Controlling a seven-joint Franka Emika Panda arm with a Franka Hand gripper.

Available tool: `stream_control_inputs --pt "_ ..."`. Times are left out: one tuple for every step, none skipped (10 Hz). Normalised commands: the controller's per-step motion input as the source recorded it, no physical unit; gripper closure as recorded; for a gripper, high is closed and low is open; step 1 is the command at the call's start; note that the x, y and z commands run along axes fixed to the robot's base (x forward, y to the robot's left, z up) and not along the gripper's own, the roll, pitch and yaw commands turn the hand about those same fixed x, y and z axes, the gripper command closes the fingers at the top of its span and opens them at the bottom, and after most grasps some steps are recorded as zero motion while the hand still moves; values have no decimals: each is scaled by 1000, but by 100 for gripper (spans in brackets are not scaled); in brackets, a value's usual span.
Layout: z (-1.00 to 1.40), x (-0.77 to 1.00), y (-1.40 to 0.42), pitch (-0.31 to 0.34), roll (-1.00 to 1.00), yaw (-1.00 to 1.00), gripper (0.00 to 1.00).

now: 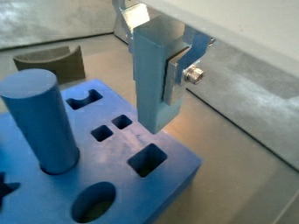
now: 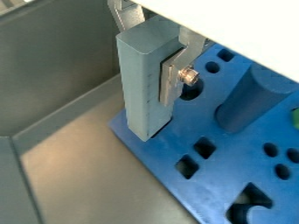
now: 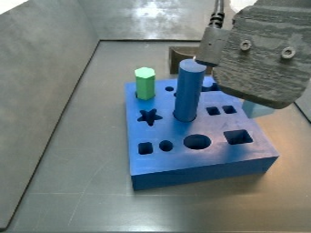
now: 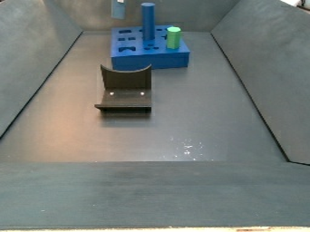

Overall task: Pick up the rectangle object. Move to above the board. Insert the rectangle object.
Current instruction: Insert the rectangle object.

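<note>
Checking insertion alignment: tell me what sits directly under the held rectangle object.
The gripper, above the board's edge, is shut on the rectangle object. Its lower end hangs by the board rim, near a rectangular hole. The bar hides what lies straight beneath it.

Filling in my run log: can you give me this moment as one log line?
gripper: shut on rectangle object | bar upright, over board edge | not yet inserted | dark-blue cylinder, green hexagonal peg already seated
</note>
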Motion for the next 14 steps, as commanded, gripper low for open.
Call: stream_control_inputs --pt "0 0 17 260 91 -163 100" --pt "0 -26 51 0 0 0 100" --pt "0 0 0 66 0 -9 100" --pt "-37 0 117 234 -811 -429 100" --pt "120 0 186 111 -1000 -97 100" --pt "0 -51 0 0 -26 -31 100" --pt "0 0 0 0 -9 0 100" --pt "-77 163 114 517 -891 0 100" --pt "100 269 120 649 -1000 57 100" --pt "0 0 -20 0 0 0 100" --pt "-9 0 0 -17 0 0 100" --pt "0 0 0 -20 0 0 100" --pt "-71 0 -40 0 0 0 100" --pt "-66 0 -269 -126 291 0 100"
